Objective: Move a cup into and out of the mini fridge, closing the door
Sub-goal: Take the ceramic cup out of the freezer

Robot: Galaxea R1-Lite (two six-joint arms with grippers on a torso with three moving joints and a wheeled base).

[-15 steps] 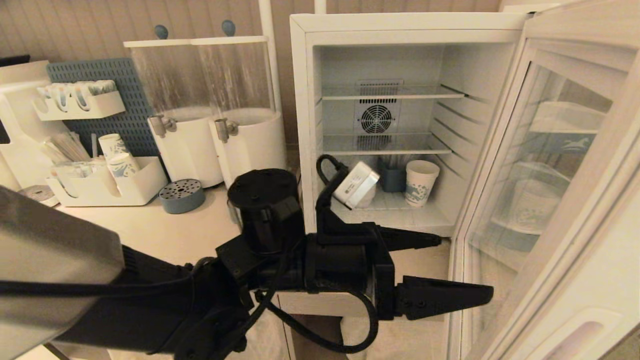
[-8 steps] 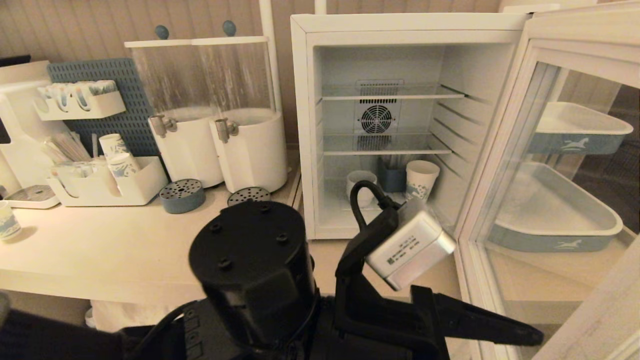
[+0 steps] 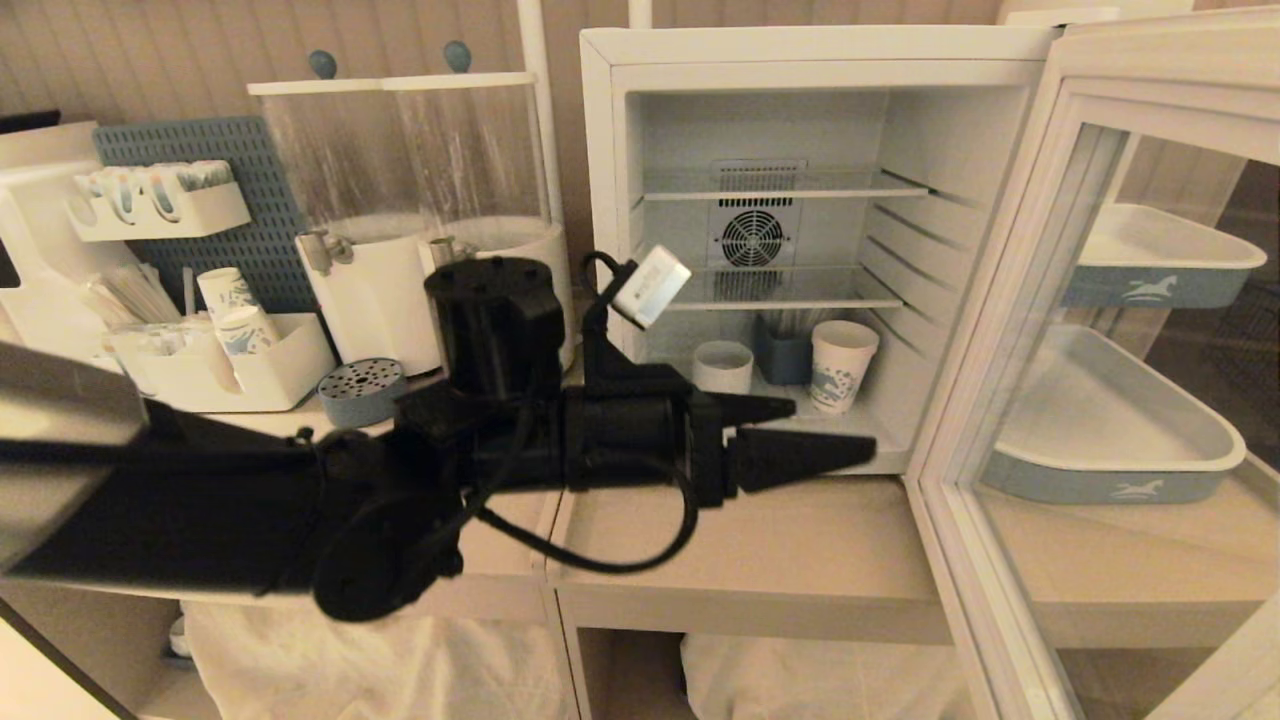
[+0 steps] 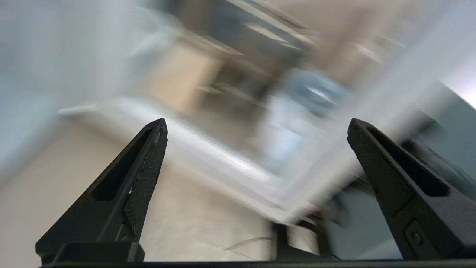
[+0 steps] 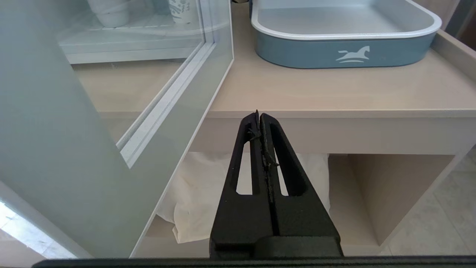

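Note:
The white mini fridge (image 3: pixel 800 45) stands open on the counter. Its glass door (image 3: pixel 1160 100) is swung wide to the right. The small white cup (image 3: pixel 722 366) sits on the fridge floor at the left, beside a dark blue holder (image 3: pixel 785 356) and a printed paper cup (image 3: pixel 843 365). My left gripper (image 3: pixel 832 430) is open and empty, level in front of the fridge's lower opening, fingers pointing right, their tips past the cup. In the left wrist view the left gripper (image 4: pixel 256 123) shows wide-open jaws over a blurred scene. My right gripper (image 5: pixel 259 115) is shut and empty, parked below the counter edge by the door (image 5: pixel 55 130).
Two white drink dispensers (image 3: pixel 480 230) and an organiser with paper cups (image 3: pixel 220 350) stand left of the fridge, with a round blue drip tray (image 3: pixel 362 390). Blue-grey trays (image 3: pixel 1110 440) lie behind the open door. Bare counter (image 3: pixel 750 540) lies before the fridge.
The door has swung wider open. My left arm dipped close under the camera, then rose and reached toward the fridge's lower opening, jaws open throughout. The right arm stayed still.

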